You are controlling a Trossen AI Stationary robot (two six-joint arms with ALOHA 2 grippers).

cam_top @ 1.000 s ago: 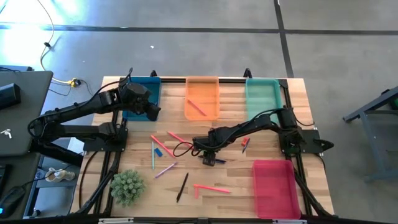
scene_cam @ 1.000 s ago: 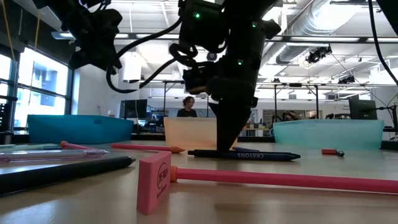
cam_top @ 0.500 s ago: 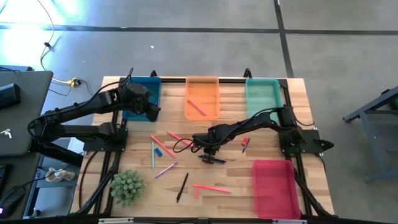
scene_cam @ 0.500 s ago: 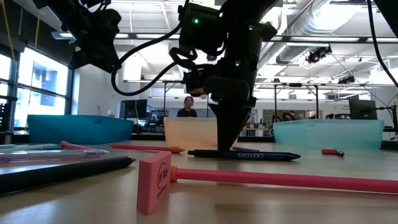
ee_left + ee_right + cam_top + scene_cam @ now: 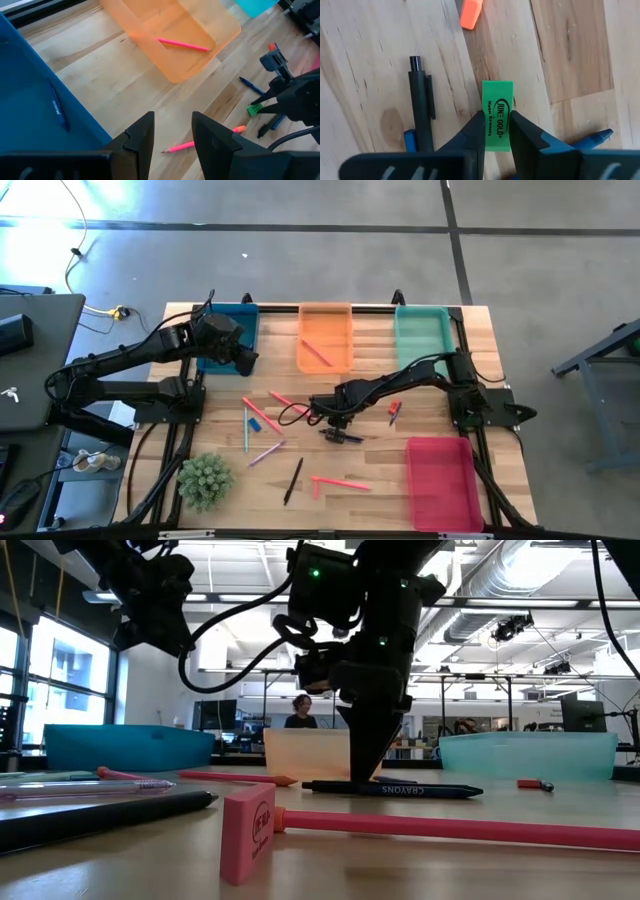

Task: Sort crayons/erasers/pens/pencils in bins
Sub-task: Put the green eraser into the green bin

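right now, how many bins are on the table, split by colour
blue bin: 1
orange bin: 1
teal bin: 1
red-pink bin: 1
total: 4

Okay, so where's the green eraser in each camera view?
Right wrist view: green eraser at centre, pinched between the fingers.
Left wrist view: small green block near the right edge, at the other arm's tip.
High view: not visible, hidden under the right gripper mid-table.
Low view: cannot make it out at the gripper's tip.
Shared landmark: the right gripper.
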